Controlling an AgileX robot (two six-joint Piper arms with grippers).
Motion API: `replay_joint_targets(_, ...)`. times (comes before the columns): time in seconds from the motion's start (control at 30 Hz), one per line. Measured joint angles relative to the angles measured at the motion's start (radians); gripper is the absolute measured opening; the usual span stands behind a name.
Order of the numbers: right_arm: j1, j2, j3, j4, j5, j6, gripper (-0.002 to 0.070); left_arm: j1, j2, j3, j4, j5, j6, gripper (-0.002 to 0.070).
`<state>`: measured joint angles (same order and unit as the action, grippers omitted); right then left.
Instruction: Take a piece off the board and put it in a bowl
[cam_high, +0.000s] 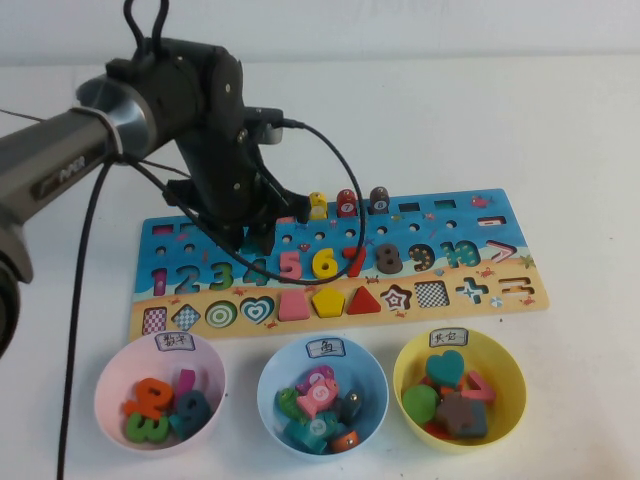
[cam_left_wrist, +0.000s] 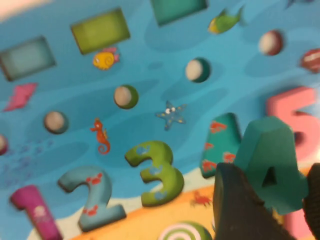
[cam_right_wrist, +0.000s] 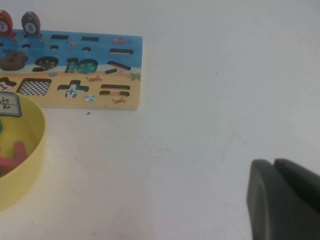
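Gripping the small flat teal wooden number 4 (cam_left_wrist: 272, 160), the left end effector (cam_high: 248, 238) sits low over the long rectangular blue wooden puzzle board with a sandy strip (cam_high: 500, 212), at the number row; dark fingers (cam_left_wrist: 239, 210) clamp both sides of the piece, which is raised off its slot and tilted. Empty 4-shaped slot (cam_left_wrist: 220, 145) sits just beside the green number 3 (cam_left_wrist: 155, 170) and the pink number 5 (cam_left_wrist: 295, 112). Board lies across the middle of the plain white desk (cam_high: 560, 110), long side parallel to the near edge. Three bowls line up along the near edge: pale pink round plastic bowl (cam_high: 112, 375) toward the left corner, white tag on its far rim, holding orange, green and teal numbers; light blue bowl (cam_high: 271, 375) in the middle; yellow bowl (cam_high: 508, 375) to the right of it. Right end effector (cam_right_wrist: 282, 200) hovers over bare desk well right of the board, fingers pressed together, holding nothing. White wall meets the desk's far edge.
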<state>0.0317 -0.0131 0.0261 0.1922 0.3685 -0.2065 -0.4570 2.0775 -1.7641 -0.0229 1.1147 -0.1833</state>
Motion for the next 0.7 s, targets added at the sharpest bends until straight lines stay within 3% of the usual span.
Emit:
replay_joint_targets(0.2,0.0,0.0,0.0,0.0,0.0,0.0,-0.0017,0.0,-0.165,0.117,0.005,-0.05,0.035,0.0236)
replay_joint_targets(0.43,0.0,0.0,0.0,0.0,0.0,0.0,-0.0017,0.0,-0.575,0.576,0.005,-0.314,0.044,0.0236)
replay_joint_targets(0.7,0.0,0.0,0.0,0.0,0.0,0.0,-0.0017,0.0,-1.024,0.955,-0.011,-0.347,0.04,0.0236)
